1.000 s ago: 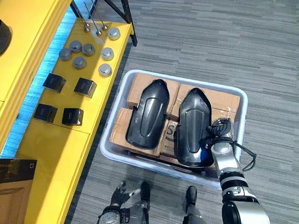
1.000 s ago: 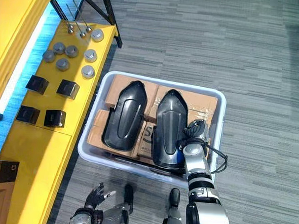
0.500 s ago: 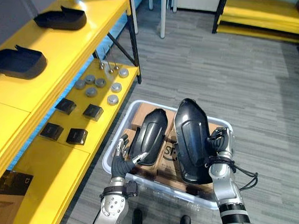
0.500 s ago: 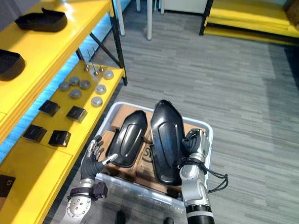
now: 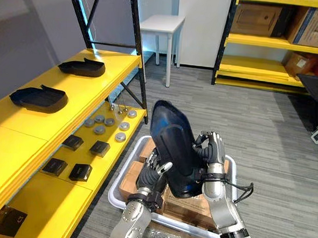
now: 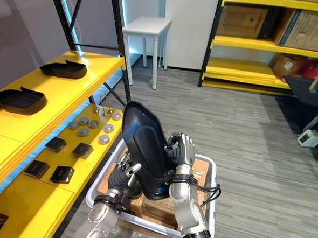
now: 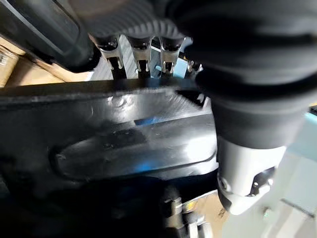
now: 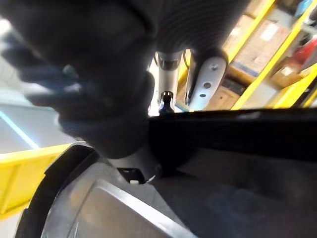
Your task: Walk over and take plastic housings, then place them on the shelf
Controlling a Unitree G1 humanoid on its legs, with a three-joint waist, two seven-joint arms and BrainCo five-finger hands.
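A long black plastic housing [image 5: 171, 141] stands nearly upright above the white bin [image 5: 120, 182], held between my two hands. My right hand [image 5: 213, 154] is shut on its right edge, fingers curled over the rim. From the lower left, my left hand [image 5: 151, 175] rests against its side with straight fingers; the same fingers [image 7: 140, 54] reach past the housing's edge in the left wrist view. Two more black housings [image 5: 39, 97] [image 5: 82, 67] lie on the yellow shelf's top level [image 5: 17, 134] to my left.
Cardboard boxes [image 5: 189, 204] fill the bin under the raised housing. The shelf's lower level holds several grey discs [image 5: 107, 124] and black blocks [image 5: 73, 157]. A black upright [image 5: 138, 69] stands at the shelf's end. A white table [image 5: 162, 25] and yellow racks [image 5: 270, 66] stand behind.
The camera has tilted up to show the room. The right hand has lifted the housing out of the bin and stood it up; the left hand has come against its side.
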